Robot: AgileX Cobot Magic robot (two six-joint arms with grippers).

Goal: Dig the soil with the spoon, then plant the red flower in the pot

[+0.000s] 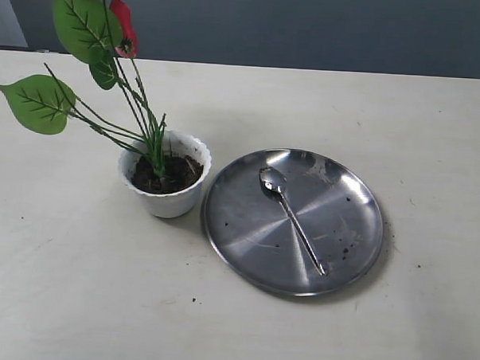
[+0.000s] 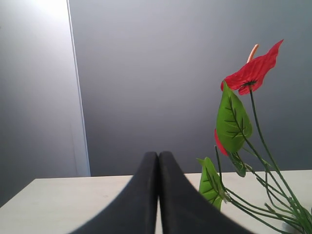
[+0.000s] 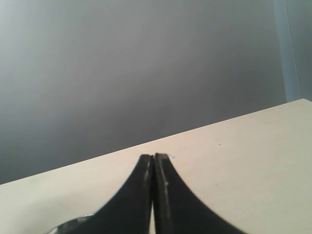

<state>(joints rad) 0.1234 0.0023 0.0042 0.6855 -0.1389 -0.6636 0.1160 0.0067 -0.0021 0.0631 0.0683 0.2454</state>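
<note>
The white scalloped pot stands on the table, filled with dark soil. The red flower is planted in it, its green stems rising from the soil and leaning left; the same red flower also shows in the left wrist view. The silver spoon lies on the steel plate. Neither gripper appears in the exterior view. My left gripper is shut with nothing between its fingers, away from the flower. My right gripper is shut and empty too, above the table.
A large round steel plate with a few soil crumbs sits right of the pot; its rim peeks into the right wrist view. A grey wall runs behind the table's far edge.
</note>
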